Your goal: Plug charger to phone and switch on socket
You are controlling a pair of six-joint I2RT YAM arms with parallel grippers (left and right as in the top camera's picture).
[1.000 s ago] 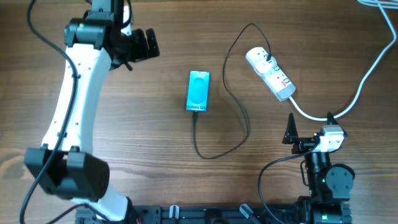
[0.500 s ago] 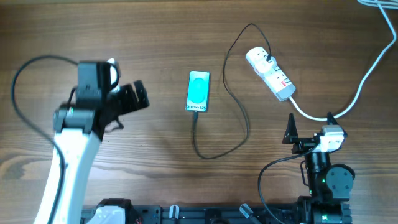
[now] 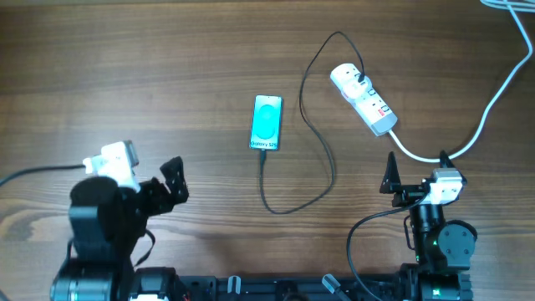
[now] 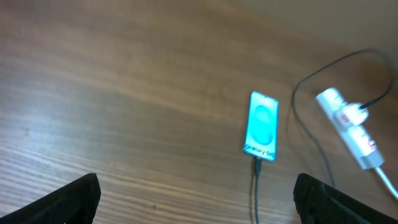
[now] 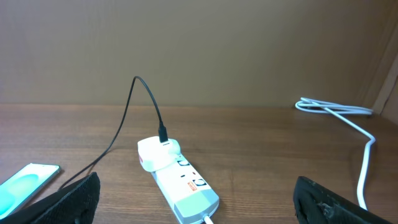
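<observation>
Open bench (image 3: 150, 75) spreads left of the central phone (image 3: 267, 123). The charger (image 3: 324, 159) loops from the phone's lower edge to the socket (image 3: 363, 100) on the right. Both arms sit folded at the near edge, left claw (image 3: 175, 180) and right claw (image 3: 416, 171) spread.

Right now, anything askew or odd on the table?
Nothing stands out. The phone lies flat, the charger meets its bottom edge and loops to the socket, which sits diagonal.

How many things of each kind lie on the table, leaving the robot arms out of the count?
phone: 1
charger cable: 1
power strip: 1
Total: 3
</observation>
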